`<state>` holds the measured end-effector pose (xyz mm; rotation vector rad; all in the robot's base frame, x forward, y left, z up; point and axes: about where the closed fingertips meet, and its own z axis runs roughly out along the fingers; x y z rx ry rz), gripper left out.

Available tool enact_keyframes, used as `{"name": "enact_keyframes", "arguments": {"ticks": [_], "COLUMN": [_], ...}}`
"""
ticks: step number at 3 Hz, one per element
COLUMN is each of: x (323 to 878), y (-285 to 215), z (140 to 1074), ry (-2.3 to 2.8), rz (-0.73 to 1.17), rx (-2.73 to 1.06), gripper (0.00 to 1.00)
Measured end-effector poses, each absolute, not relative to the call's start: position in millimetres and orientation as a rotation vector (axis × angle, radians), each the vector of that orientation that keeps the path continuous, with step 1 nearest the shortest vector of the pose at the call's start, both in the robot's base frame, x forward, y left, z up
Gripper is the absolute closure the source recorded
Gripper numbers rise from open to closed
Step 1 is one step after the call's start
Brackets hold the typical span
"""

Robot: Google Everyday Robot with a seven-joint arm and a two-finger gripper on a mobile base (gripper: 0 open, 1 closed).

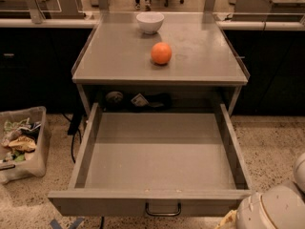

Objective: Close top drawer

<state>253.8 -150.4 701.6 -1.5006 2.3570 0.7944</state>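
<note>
**Top drawer standing wide open, gripper at its front right corner**

Left of the top drawer (162,156), on the speckled floor, sits a pale bin (28,151) stuffed with crumpled scraps. The drawer itself is drawn far out of the grey cart toward the camera. It is a wide, shallow grey metal tray, nearly as broad as the cart, with low side walls and a bare, matte floor. Its flat front panel carries a small dark loop handle (163,210) at the centre.

In the shadowed gap behind the drawer's back wall lie a few small dim items, too dark to name. Above and behind the drawer, on the cart's top surface (109,56), a white bowl (150,22) stands at the far edge. An orange (161,53) rests nearer the drawer, apart from the bowl.

Just right of the drawer's front right corner, the white rounded arm (276,209) enters from the lower right. The gripper (228,222) shows only as a tan sliver close beside the front panel. Whether its jaws are apart or together cannot be told.
</note>
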Motion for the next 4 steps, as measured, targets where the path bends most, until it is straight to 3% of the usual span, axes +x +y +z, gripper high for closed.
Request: {"name": "enact_keyframes", "arguments": {"ticks": [4], "x": [302], "y": [-140], "z": [660], "ry": [2.399], "rz": [0.707], "rx": [-1.379], "gripper": [1.00]}}
